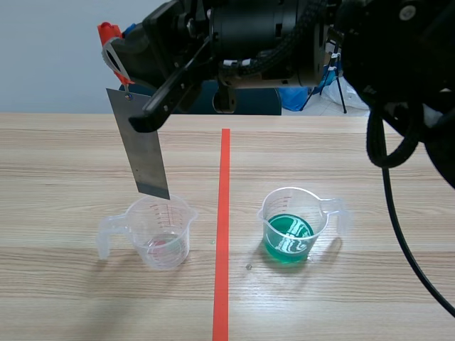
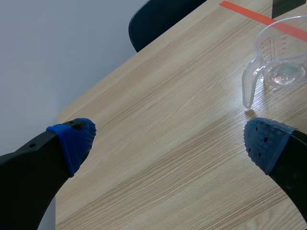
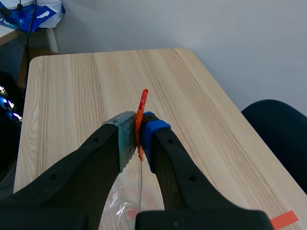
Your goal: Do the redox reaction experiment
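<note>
Right hand (image 3: 137,138) clamps orange clip (image 3: 143,101); plate (image 1: 146,153) hangs beneath.

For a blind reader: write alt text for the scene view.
The right gripper, on a raised black arm, holds a red clip from which a grey metal sheet hangs, its lower edge at the rim of a clear plastic measuring cup. Across an orange-red tape line on the wooden table stands a second clear cup holding green liquid.
</note>
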